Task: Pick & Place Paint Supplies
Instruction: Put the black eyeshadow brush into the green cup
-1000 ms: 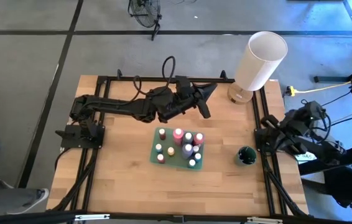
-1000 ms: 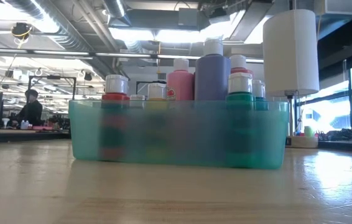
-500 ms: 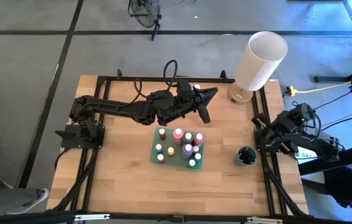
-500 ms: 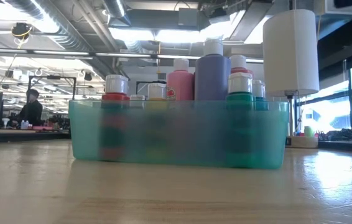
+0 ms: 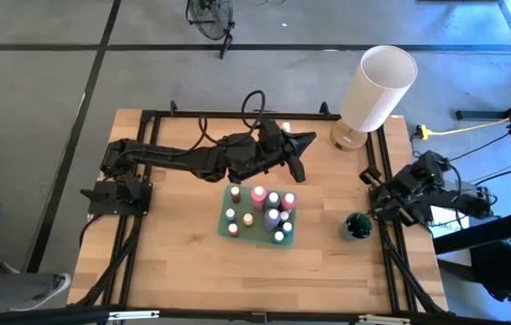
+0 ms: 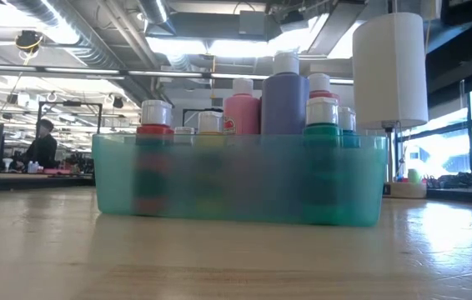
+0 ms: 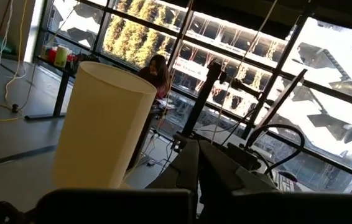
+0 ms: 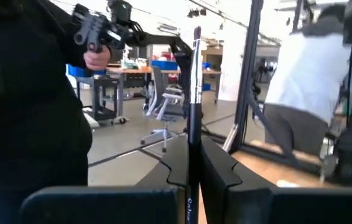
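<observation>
Holding a brush in my right pincer, with its cup close at seven o'clock.

My right pincer (image 8: 191,163) is pinched narrow on a thin dark-handled brush (image 8: 194,93), whose long axis runs straight out between my fingers. In the high view that pincer (image 5: 384,204) sits at the bench's (image 5: 174,253) right edge, and the dark green cup (image 5: 357,226) lies just beside it at seven o'clock. Farther off at nine o'clock, the teal tray (image 5: 226,211) carries the paint bottles (image 5: 272,217). My left pincer (image 5: 299,152), closed with nothing visible in it, waits beyond the tray's far side.
</observation>
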Controlling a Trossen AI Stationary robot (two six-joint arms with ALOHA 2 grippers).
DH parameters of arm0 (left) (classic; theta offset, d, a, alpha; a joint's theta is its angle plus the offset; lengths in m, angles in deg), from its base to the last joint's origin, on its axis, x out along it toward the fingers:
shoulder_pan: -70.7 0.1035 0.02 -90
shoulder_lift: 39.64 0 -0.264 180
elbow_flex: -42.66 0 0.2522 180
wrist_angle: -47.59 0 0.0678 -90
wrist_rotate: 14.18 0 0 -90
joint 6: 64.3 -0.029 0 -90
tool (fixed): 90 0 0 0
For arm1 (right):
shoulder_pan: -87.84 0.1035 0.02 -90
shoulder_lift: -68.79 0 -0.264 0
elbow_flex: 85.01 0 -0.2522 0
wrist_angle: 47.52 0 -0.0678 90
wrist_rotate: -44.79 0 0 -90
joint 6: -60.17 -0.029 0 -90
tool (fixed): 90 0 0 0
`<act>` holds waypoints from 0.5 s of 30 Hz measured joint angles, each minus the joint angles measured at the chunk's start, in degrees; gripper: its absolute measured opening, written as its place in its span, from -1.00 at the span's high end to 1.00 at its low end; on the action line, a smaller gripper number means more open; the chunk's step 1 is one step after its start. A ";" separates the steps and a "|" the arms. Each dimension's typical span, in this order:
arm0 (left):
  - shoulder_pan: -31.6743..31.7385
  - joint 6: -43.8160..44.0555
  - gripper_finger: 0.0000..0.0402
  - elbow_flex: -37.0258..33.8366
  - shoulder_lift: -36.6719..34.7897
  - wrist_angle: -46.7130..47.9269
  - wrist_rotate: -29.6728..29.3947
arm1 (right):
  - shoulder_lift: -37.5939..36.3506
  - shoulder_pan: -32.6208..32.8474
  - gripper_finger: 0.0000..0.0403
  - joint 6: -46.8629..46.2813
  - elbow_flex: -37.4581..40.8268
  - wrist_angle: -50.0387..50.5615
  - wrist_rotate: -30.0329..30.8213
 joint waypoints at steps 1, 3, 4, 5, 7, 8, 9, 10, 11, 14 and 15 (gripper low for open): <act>0.00 0.01 0.99 0.00 0.00 0.41 0.23 | 0.00 1.13 0.92 0.00 0.63 0.11 1.74; 0.00 -0.04 0.98 0.00 0.00 1.02 1.55 | 0.00 3.74 0.92 -0.82 2.82 -0.78 4.46; 0.00 -0.04 0.98 0.00 0.00 1.32 2.37 | 0.02 5.13 0.92 -1.80 4.15 -2.25 5.56; 0.00 -0.04 0.98 0.00 0.00 1.73 3.22 | 0.02 6.58 0.92 -2.73 5.19 -3.97 6.79; 0.00 -0.37 0.98 0.00 0.00 2.34 5.26 | 0.00 9.55 0.92 -3.92 6.75 -7.26 8.96; 0.00 -0.83 0.99 0.00 0.00 2.39 6.47 | 0.00 11.03 0.92 -4.22 7.20 -7.82 10.23; 0.00 -1.19 0.99 0.00 0.00 2.38 7.65 | 0.01 12.42 0.92 -4.31 7.36 -7.73 11.33; 0.00 -1.42 0.99 0.00 -0.01 2.36 8.77 | 0.01 13.80 0.92 -4.30 7.36 -7.68 12.32; 0.00 -1.42 0.99 0.00 -0.02 2.35 9.75 | 0.00 15.20 0.92 -4.20 7.34 -7.45 13.33; 0.00 -1.45 0.98 0.00 -0.02 2.35 11.93 | 0.00 19.15 0.92 -2.86 7.34 -4.30 16.74; 0.00 -1.49 0.98 0.00 -0.02 2.35 12.82 | 0.00 20.33 0.92 -2.76 7.34 -3.40 18.45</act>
